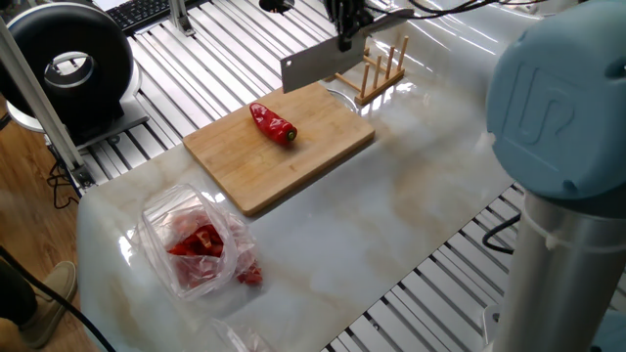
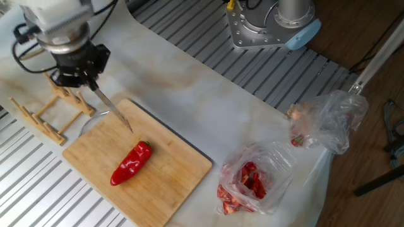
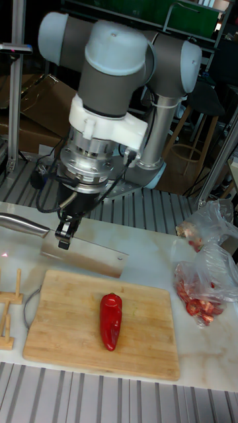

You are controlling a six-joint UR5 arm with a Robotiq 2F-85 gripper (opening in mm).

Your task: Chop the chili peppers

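Gripper [image 3: 64, 236] is clamped on the cleaver [image 3: 82, 255], blade hanging above the far edge of the cutting board [image 3: 59, 330]. We find the chili pepper [image 3: 110, 320] whole, mid-board, clear of the blade. We advise bringing the edge square across the pepper near one end before pressing straight down.

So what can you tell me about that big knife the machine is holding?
The knife is a cleaver with a broad, flat, grey metal blade and a shiny steel handle. The gripper clamps it near where handle meets blade. It hangs in the air, cutting edge down, over the far edge of the cutting board, short of the whole red chili pepper and touching neither. The wooden rack stands beside it.
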